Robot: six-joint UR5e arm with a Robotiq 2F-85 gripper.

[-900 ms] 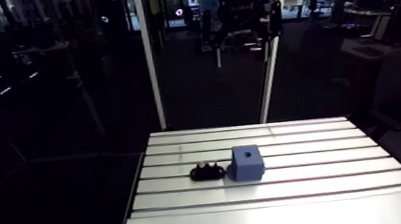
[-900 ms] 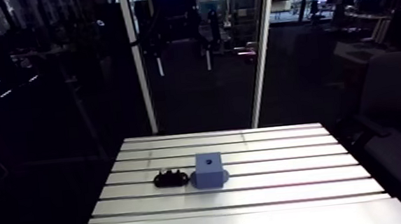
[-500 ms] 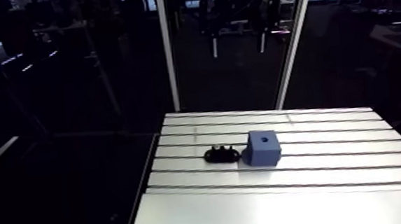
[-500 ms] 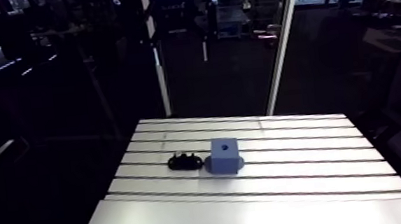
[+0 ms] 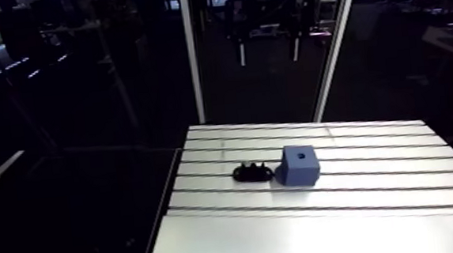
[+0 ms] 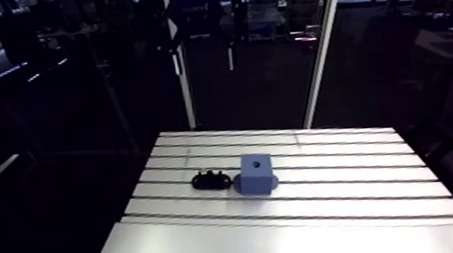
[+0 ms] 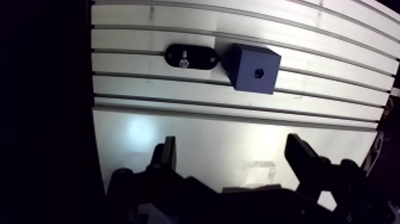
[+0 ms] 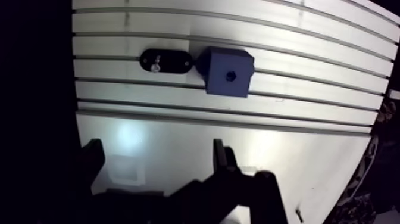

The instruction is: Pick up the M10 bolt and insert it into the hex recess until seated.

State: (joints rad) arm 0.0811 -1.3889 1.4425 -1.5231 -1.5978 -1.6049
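Gleaming metal bolt (image 7: pixel 183 58) sits in oval holder (image 7: pixel 202 58) (black).

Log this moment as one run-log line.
gripper: open, empty | bolt: on black holder, not picked | blue block: beside holder | recess: empty

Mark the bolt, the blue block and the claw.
bolt (image 7: pixel 183 58): wrist view, on its silvery top end.
blue block (image 7: pixel 249 64): wrist view, on the top face beside the hole.
claw (image 7: pixel 231 146): wrist view, midway between its two open fingertips.
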